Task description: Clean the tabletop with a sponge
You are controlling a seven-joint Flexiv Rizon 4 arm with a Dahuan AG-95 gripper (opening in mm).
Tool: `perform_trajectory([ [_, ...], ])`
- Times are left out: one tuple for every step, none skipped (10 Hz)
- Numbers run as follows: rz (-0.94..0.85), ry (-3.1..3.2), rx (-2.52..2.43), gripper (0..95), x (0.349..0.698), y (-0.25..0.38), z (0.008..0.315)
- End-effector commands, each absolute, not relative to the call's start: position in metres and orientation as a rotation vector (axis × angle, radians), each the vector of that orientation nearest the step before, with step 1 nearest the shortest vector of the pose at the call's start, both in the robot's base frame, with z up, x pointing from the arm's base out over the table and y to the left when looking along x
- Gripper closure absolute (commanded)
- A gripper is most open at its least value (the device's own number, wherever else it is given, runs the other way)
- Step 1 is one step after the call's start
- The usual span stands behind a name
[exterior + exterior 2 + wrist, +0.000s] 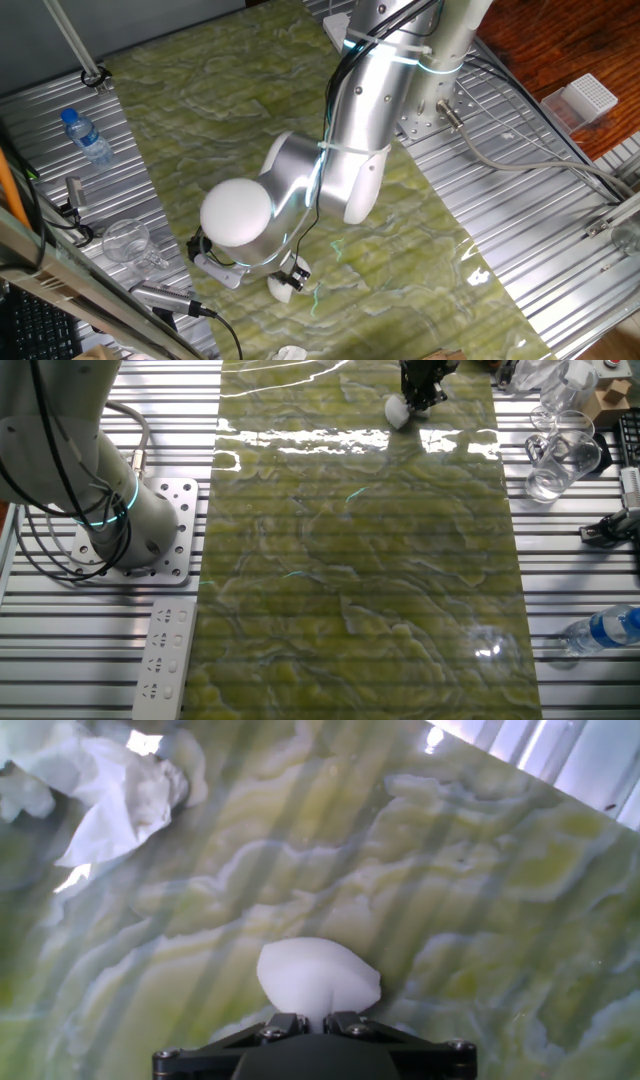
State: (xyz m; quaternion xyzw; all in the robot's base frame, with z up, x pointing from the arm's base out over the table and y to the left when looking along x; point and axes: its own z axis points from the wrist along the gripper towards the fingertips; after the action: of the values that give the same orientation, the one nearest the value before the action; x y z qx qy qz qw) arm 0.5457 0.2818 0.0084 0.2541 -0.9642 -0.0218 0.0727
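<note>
The tabletop is a glossy yellow-green sheet with pale wavy veins; it also shows in the other fixed view and the hand view. The sponge is a small white soft block pinched between my black fingers, bulging out past them. My gripper is shut on it. In one fixed view the sponge sits under the hand on the sheet near its front end. In the other fixed view the gripper holds the sponge at the far end of the sheet.
A white crumpled scrap lies on the sheet ahead and left of the sponge. Ribbed grey metal panels flank the sheet. A water bottle, a clear glass and a glass jug stand on the panels. A white power strip lies near the arm's base.
</note>
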Motion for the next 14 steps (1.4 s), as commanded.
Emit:
perform_trajectory([
  [-0.068, -2.894, 0.771, 95.0, 0.536, 0.278, 0.004],
  [-0.071, -2.892, 0.768, 95.0, 0.535, 0.278, 0.006],
  [-0.074, -2.888, 0.765, 95.0, 0.533, 0.279, 0.009],
  [-0.075, -2.888, 0.767, 95.0, 0.531, 0.278, 0.009],
  [-0.076, -2.887, 0.775, 95.0, 0.525, 0.276, 0.007],
  [-0.074, -2.885, 0.783, 95.0, 0.520, 0.274, 0.005],
  [-0.070, -2.882, 0.782, 95.0, 0.514, 0.273, 0.005],
  [-0.070, -2.877, 0.775, 95.0, 0.511, 0.273, 0.008],
  [-0.071, -2.872, 0.768, 95.0, 0.509, 0.274, 0.010],
  [-0.069, -2.869, 0.770, 95.0, 0.503, 0.273, 0.010],
  [-0.069, -2.869, 0.773, 95.0, 0.497, 0.271, 0.008],
  [-0.070, -2.871, 0.776, 95.0, 0.488, 0.269, 0.005],
  [-0.060, -2.867, 0.785, 95.0, 0.482, 0.268, 0.006],
  [-0.059, -2.855, 0.785, 95.0, 0.480, 0.267, 0.011],
])
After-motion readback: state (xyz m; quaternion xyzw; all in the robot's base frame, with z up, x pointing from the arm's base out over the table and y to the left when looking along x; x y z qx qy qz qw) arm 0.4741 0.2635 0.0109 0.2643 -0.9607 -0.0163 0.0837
